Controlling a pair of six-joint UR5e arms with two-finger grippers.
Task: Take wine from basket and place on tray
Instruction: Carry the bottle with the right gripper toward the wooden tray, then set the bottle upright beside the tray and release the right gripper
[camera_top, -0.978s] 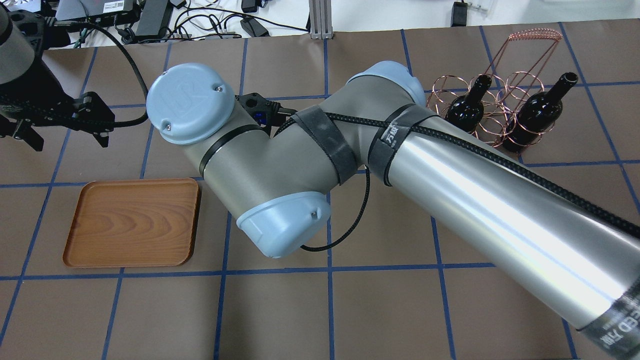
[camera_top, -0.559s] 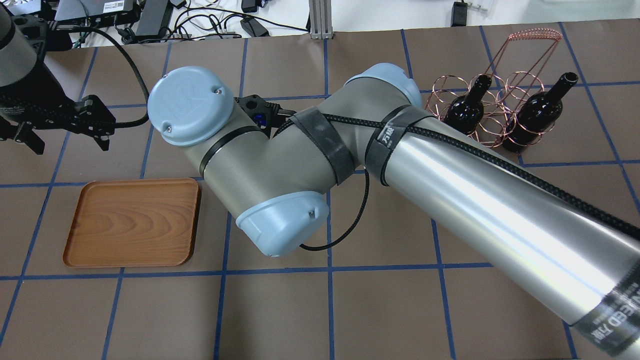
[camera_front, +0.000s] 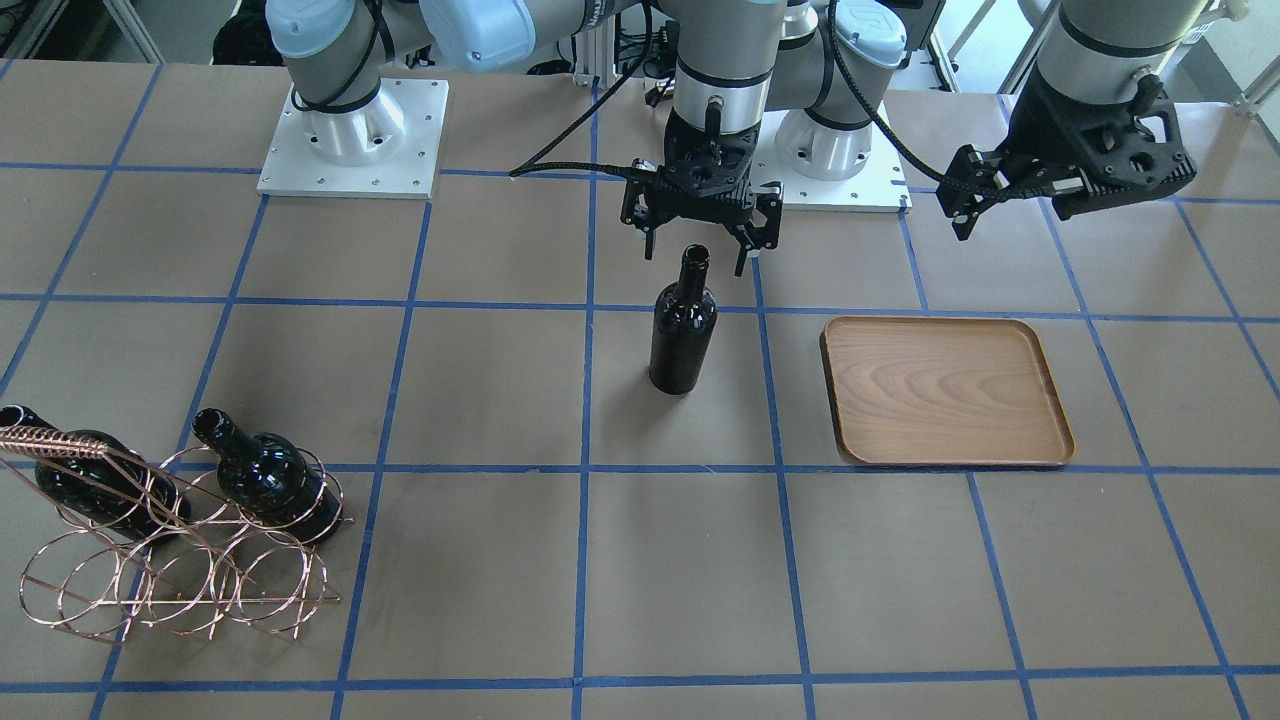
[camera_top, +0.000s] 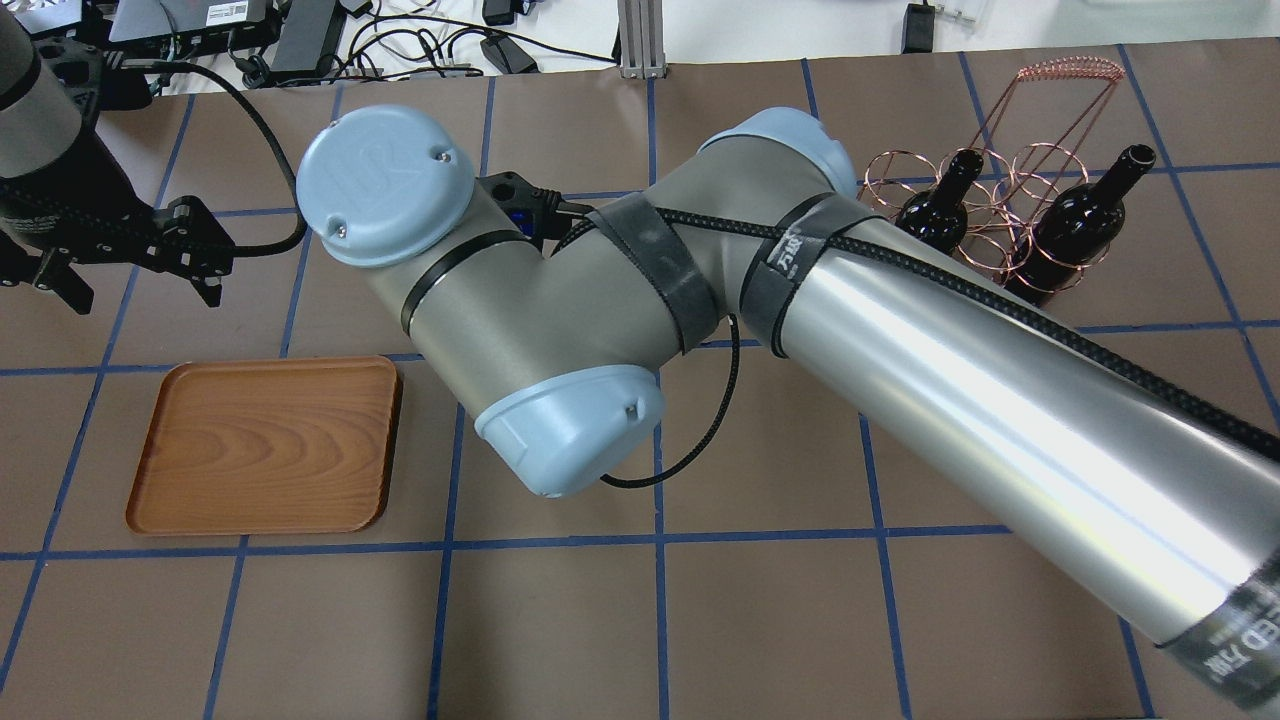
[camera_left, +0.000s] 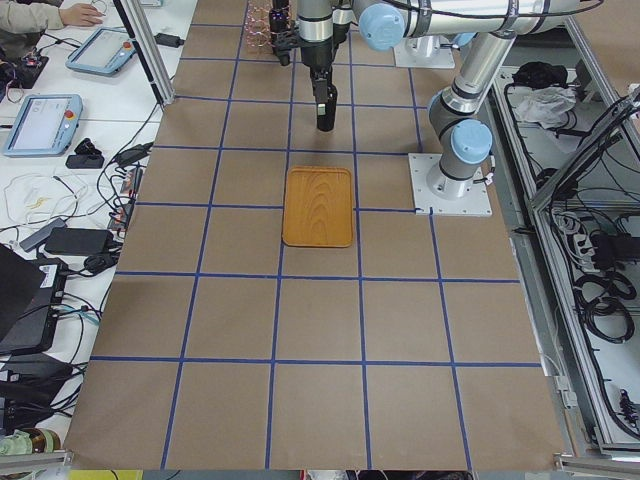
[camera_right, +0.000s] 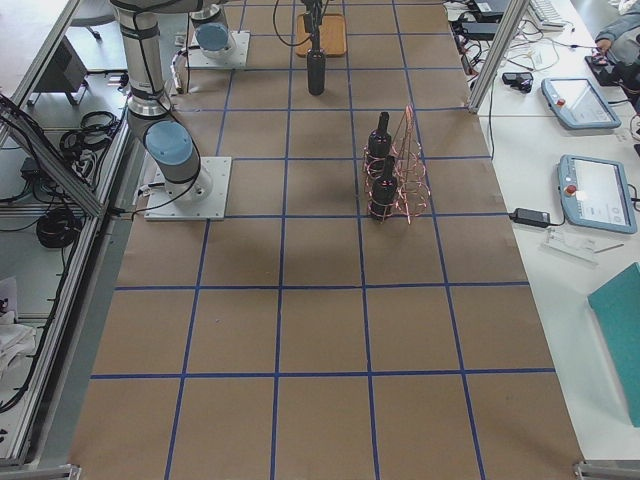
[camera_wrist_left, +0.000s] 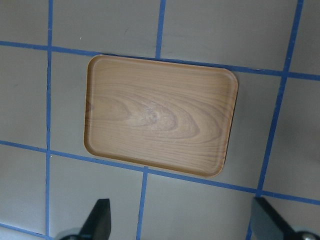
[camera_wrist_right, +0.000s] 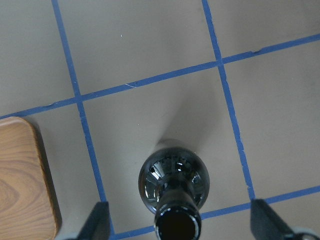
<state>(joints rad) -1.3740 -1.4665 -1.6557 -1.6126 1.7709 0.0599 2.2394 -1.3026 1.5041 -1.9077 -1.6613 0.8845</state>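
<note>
One wine bottle stands upright on the table to the robot's right of the wooden tray, apart from it. My right gripper is open, a finger on each side of the bottle's mouth without touching it. The right wrist view shows the bottle from above between the spread fingers. In the overhead view my right arm hides this bottle. My left gripper is open and empty above the table beyond the tray. The copper wire basket holds two more bottles.
The basket with its tall coiled handle stands at the far right of the overhead view. My right arm reaches across the middle of the table. Cables and devices lie beyond the far edge. The tray is bare.
My right arm's wrist has shifted slightly toward the far side of the table. My left gripper has barely moved. The tray and the basket have not moved.
</note>
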